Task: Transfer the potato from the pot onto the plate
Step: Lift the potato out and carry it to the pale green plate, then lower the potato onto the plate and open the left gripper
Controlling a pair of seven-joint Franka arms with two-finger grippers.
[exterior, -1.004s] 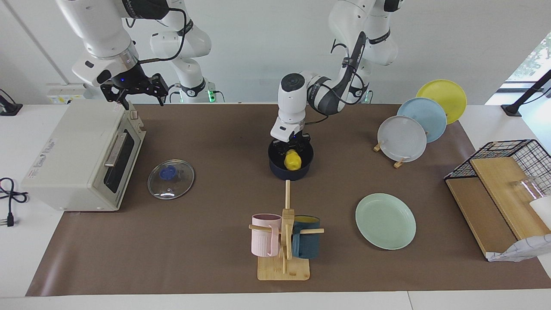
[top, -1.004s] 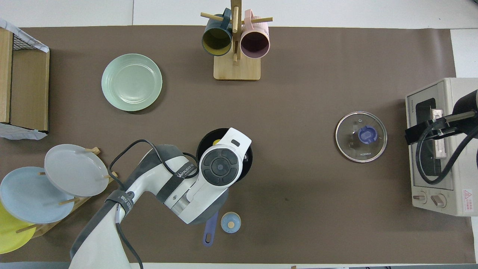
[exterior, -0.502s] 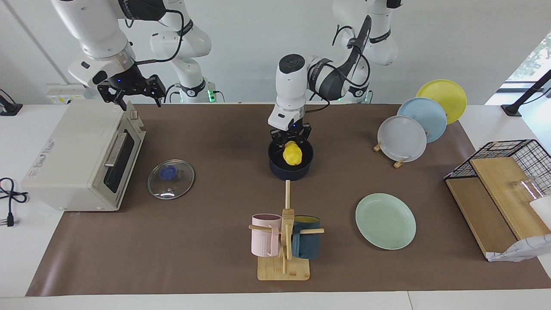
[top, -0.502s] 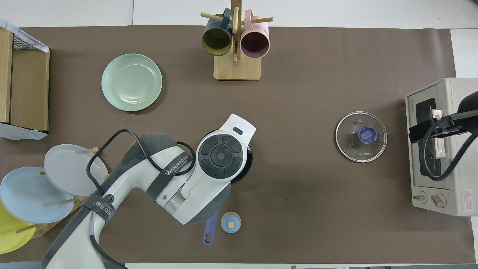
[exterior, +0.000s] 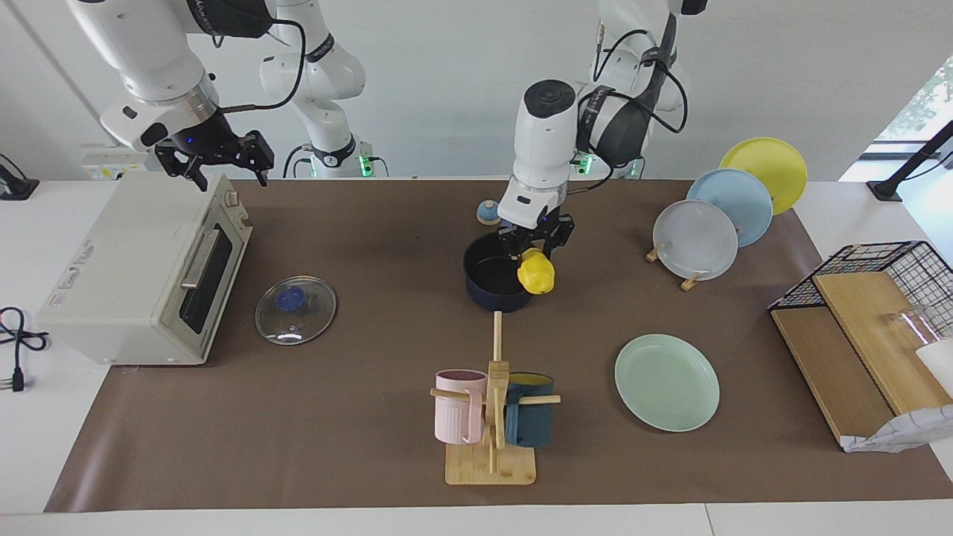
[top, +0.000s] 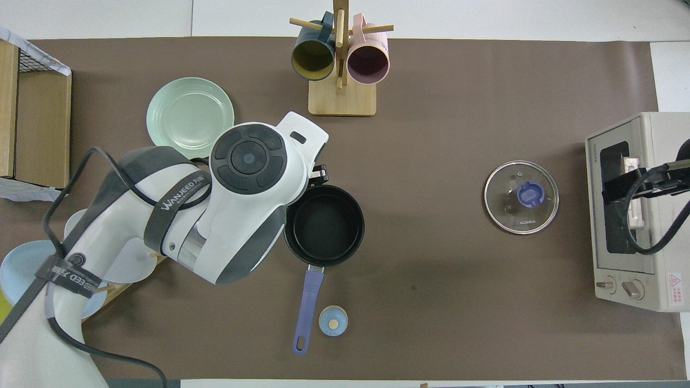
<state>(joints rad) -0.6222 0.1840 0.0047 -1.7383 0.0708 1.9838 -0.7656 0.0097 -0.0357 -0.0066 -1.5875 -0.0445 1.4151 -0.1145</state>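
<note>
Left gripper (exterior: 537,249) is clamped on the potato (exterior: 535,275), holding it in the air over the rim of the pot (exterior: 493,281) at the edge toward the left arm's end; the pot's black inside is bare; the plate (exterior: 666,382) lies flat, farther from the robots; right gripper (exterior: 220,158) waits over the toaster oven (exterior: 141,272), fingers apart; a glass lid (exterior: 295,310) lies beside the oven.
</note>
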